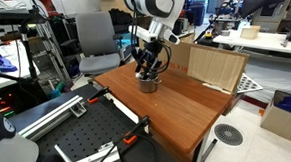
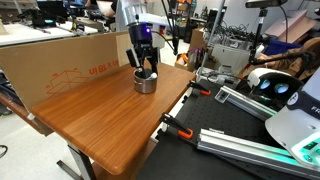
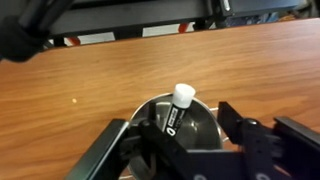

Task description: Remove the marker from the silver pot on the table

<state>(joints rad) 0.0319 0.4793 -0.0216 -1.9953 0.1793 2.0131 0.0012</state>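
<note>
Your jaws hang wide open and empty, astride the marker (image 3: 176,108) leaning in the silver pot (image 3: 203,118): you're at the grasp, so close on it, then lift clear.

A grey office chair (image 1: 96,38) stands at the back in an exterior view, with a long white desk (image 1: 260,41) further off holding small boxes, and a light brown box (image 1: 214,67) stands between them. The floor (image 1: 250,159) is pale and smooth, and on it lie a round grey disc (image 1: 228,134) and a cardboard carton (image 1: 284,116). A black perforated board (image 1: 77,146) fills the near corner, and in an exterior view a long cardboard sheet (image 2: 60,62) with red print stands upright before cluttered benches with cables
</note>
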